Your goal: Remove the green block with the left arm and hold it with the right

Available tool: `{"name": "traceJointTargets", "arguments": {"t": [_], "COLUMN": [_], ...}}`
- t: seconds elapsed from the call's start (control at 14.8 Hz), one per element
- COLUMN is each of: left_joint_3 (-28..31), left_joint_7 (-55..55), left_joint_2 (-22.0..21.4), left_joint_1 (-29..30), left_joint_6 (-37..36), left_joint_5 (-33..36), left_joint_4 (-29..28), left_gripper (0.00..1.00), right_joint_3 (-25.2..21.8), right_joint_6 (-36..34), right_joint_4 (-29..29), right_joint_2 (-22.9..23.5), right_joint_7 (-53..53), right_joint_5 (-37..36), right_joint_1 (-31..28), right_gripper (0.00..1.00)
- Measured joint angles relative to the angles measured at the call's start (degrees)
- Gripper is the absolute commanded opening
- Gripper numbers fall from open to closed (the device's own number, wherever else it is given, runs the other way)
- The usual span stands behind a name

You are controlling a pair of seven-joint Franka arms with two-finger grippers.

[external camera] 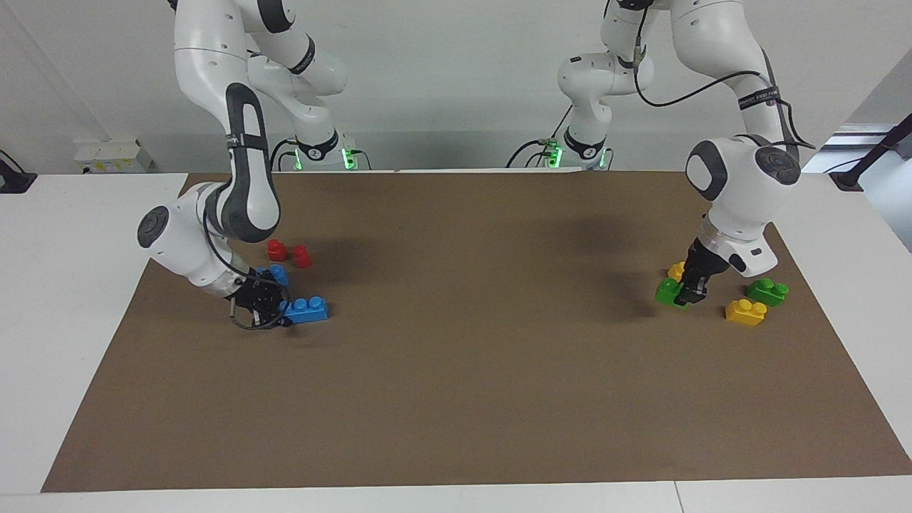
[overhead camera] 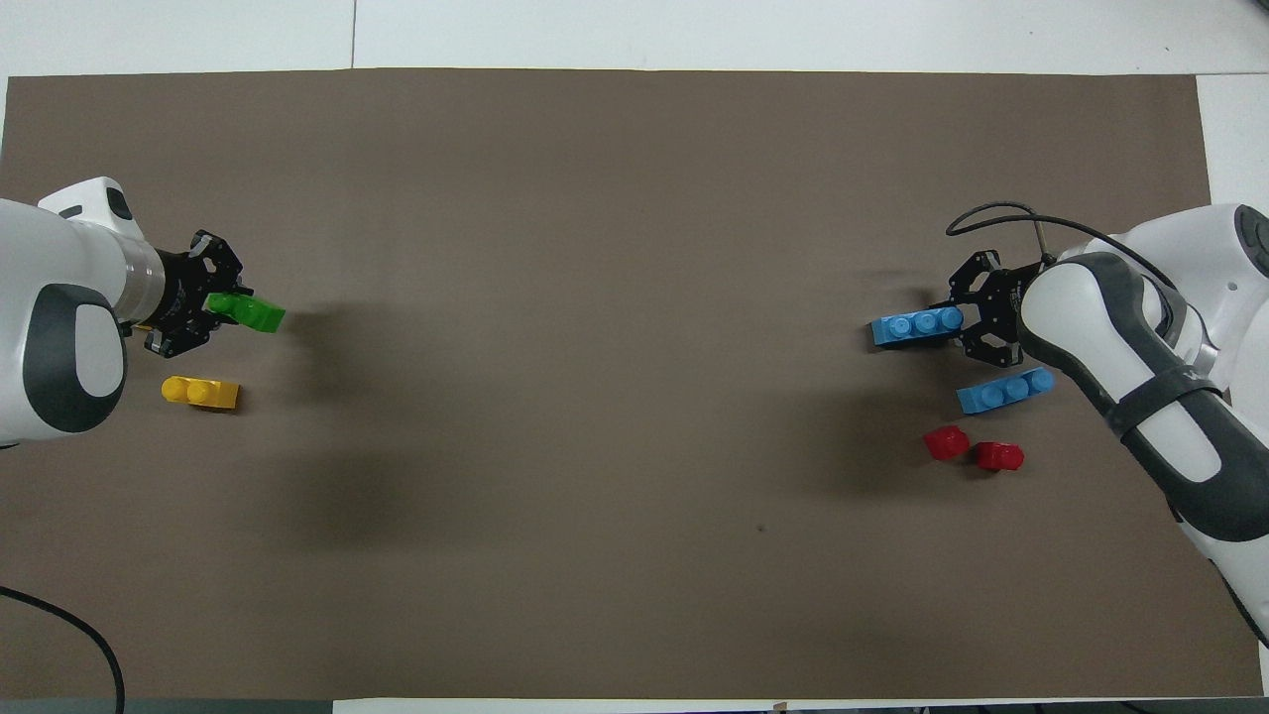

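No writing readable; left end effector (external camera: 685, 293) grips green block (external camera: 668, 292).

Two green bricks (external camera: 668, 291), two yellow bricks (external camera: 745, 311), two blue bricks (external camera: 305, 310), two red pieces (external camera: 276, 249), two arms (external camera: 242, 178).

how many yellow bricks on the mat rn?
2. One lies at the left arm's end beside the dark green brick. The other sits by the left pincer, mostly hidden; more may be hidden.
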Motion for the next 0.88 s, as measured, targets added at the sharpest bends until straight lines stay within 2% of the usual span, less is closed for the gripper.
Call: {"name": "traceJointTargets", "arguments": {"t": [0.2, 0.41, 0.54, 0.68, 0.81, 0.88], "left_joint_3": [0.00, 0.00, 0.00, 0.00, 0.00, 0.00], "left_joint_7": [3.65, 4.90, 5.56, 6.05, 7.08, 7.73], "left_joint_2": [3.56, 6.16, 6.56, 6.64, 6.65, 6.66], "left_joint_1": [0.24, 0.42, 0.42, 0.42, 0.45, 0.57], "left_joint_6": [1.78, 3.21, 3.25, 3.32, 3.38, 3.40], "left_joint_5": [0.00, 0.00, 0.00, 0.00, -0.01, -0.02], "left_joint_4": [0.41, 1.36, 1.81, 1.90, 1.91, 1.91], "left_gripper": [0.00, 0.00, 0.00, 0.00, 0.00, 0.22], "right_joint_3": [0.06, -0.21, -0.68, -0.70, -0.56, -0.51], "right_joint_6": [-1.54, -6.92, -9.06, -9.98, -11.47, -13.10], "right_joint_4": [1.08, 5.52, 7.78, 9.03, 10.22, 11.18], "right_joint_2": [-0.16, -0.91, -1.96, -3.49, -5.36, -6.27], "right_joint_7": [-0.07, -0.07, -0.38, -2.54, -8.08, -12.04], "right_joint_5": [0.01, -0.01, -0.80, -4.53, -7.33, -8.74], "right_joint_1": [0.00, -0.20, -0.58, -0.84, -0.80, -0.72], "right_gripper": [1.00, 1.00, 1.00, 1.00, 1.00, 1.00]}}
